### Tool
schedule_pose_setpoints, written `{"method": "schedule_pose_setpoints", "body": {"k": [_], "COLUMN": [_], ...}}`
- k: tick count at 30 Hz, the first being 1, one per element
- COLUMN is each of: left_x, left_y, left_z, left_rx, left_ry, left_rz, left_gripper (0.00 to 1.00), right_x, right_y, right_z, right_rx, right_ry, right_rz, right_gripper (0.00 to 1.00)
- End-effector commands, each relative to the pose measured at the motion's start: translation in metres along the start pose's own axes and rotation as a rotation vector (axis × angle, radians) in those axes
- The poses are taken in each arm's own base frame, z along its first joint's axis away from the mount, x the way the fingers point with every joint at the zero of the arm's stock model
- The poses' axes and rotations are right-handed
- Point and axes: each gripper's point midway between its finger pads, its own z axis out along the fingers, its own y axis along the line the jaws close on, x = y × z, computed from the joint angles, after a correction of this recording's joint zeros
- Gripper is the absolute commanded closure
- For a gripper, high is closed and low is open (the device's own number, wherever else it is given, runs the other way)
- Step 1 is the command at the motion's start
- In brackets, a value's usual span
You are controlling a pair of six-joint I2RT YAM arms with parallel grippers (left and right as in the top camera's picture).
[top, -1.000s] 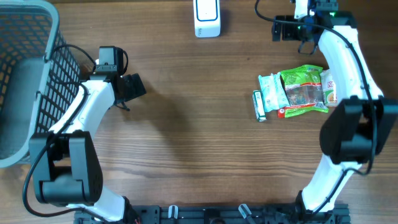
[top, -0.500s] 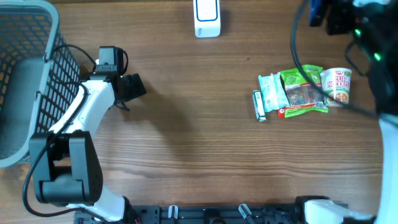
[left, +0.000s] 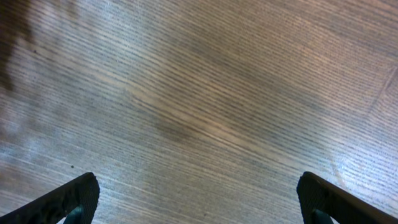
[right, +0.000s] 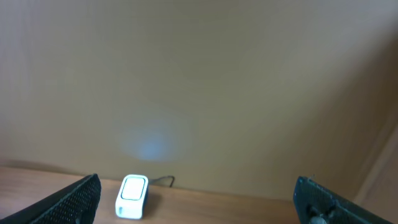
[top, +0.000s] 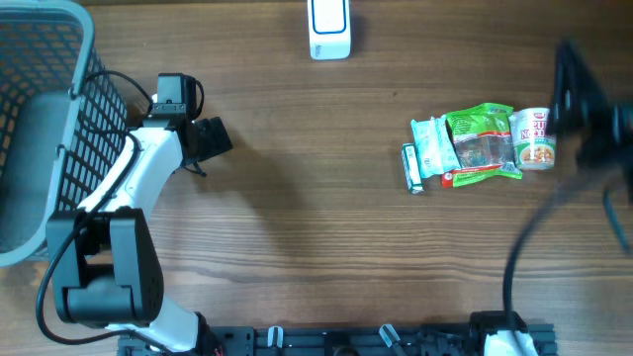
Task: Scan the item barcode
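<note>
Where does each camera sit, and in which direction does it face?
Overhead: above the brown wooden table, facing straight down; shows a grey mesh basket, white box-shaped scanner, colourful food packets, the white left arm, the blurred right arm.
Left wrist: on the left gripper, facing down at bare wood; its black fingertips show, wide apart.
Right wrist: on the right gripper, facing level at a beige wall; its open fingertips show.
Shared: overhead and right wrist both show the scanner.

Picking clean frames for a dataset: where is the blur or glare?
Overhead: the right arm is a blurred streak, the items are sharp. Left wrist: soft glare on the table. Right wrist: faint light patch on the wall above the scanner.
</note>
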Motion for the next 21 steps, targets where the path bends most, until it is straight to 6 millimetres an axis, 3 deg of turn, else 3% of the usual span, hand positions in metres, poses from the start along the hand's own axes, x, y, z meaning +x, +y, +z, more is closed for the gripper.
{"method": "schedule_pose_setpoints", "body": {"k": [1, 9, 14, 21], "left_x": [-0.011, -0.011, -0.011, -0.011], "left_y": [0.002, 0.002, 0.002, 0.002], "left_z": [-0.010, -0.010, -0.010, -0.010], "left_rx": [-0.004, -0.004, -0.004, -0.004], "left_ry": [-0.043, -0.043, -0.043, -0.043], "left_rz": [-0.019, -0.019, -0.019, -0.019], "left_gripper": [0.00, 0.00, 0.00, 0.00], "right_x": [0.048, 0.132, 0.158, 0.179], "right_y": [0.000, 0.009, 0.019, 0.028], "right_z": [-0.024, -0.058, -0.049, -0.030], "right_rx": [0.025, 0.020, -0.016, -0.058], "right_ry": [0.054, 0.064, -0.033, -0.237], "right_rz": [-0.027, -0.100, -0.105, -0.081], "right_gripper": [0.00, 0.00, 0.00, 0.00]}}
